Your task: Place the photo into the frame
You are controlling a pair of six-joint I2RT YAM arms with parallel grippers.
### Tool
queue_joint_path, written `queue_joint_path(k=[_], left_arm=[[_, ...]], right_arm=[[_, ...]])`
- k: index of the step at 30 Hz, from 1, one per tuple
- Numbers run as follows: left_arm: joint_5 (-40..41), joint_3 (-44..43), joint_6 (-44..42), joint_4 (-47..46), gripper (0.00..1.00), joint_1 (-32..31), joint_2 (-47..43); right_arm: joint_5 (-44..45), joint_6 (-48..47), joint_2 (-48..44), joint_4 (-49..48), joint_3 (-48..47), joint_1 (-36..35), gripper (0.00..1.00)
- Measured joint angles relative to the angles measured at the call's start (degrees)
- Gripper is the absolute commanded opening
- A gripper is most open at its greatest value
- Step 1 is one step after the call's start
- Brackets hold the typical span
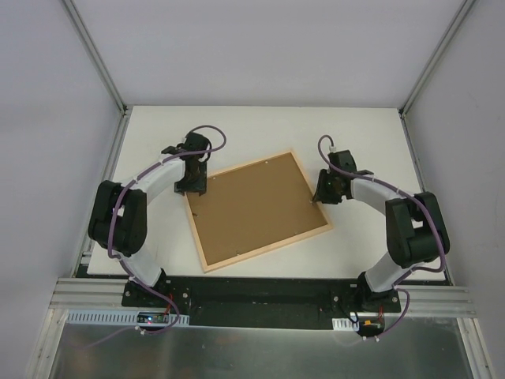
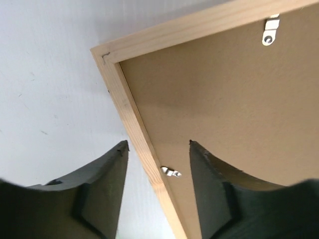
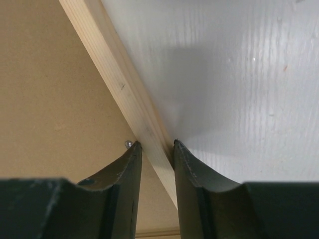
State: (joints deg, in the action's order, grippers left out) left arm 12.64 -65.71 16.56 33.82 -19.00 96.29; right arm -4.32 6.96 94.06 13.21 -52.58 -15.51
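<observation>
The frame (image 1: 268, 250) lies face down on the worktop (image 1: 363, 134), backing board (image 1: 256, 207) fitted; the photo is unseen. The right end effector (image 3: 154, 143) is pinched on one rail, the left end effector (image 2: 158, 144) spread wide astride the opposite rail. Fastening appears in hand; precise contact with the clip (image 2: 171, 173) is required next.

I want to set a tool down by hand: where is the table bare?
Bare: the far strip of table between the frame and the back wall; a smaller patch near right, between frame and right arm. Crowded: the frame's left and right rails, at the left gripper and right gripper.
</observation>
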Motion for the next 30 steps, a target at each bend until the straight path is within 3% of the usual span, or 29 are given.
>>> queue_joint_path(k=[10, 14, 30], left_arm=[[-0.1, -0.2, 9.8, 1.3, 0.62, 1.9, -3.0], [-0.6, 0.7, 11.6, 1.7, 0.62, 2.9, -3.1], [-4.4, 0.7, 12.9, 1.4, 0.61, 4.9, -1.4]], right_arm=[[2.2, 7.5, -10.3, -1.9, 10.7, -1.7, 0.62], [2.6, 6.9, -11.1, -2.1, 11.2, -3.3, 0.67], [11.3, -2.2, -3.7, 1.2, 2.8, -8.7, 0.61]])
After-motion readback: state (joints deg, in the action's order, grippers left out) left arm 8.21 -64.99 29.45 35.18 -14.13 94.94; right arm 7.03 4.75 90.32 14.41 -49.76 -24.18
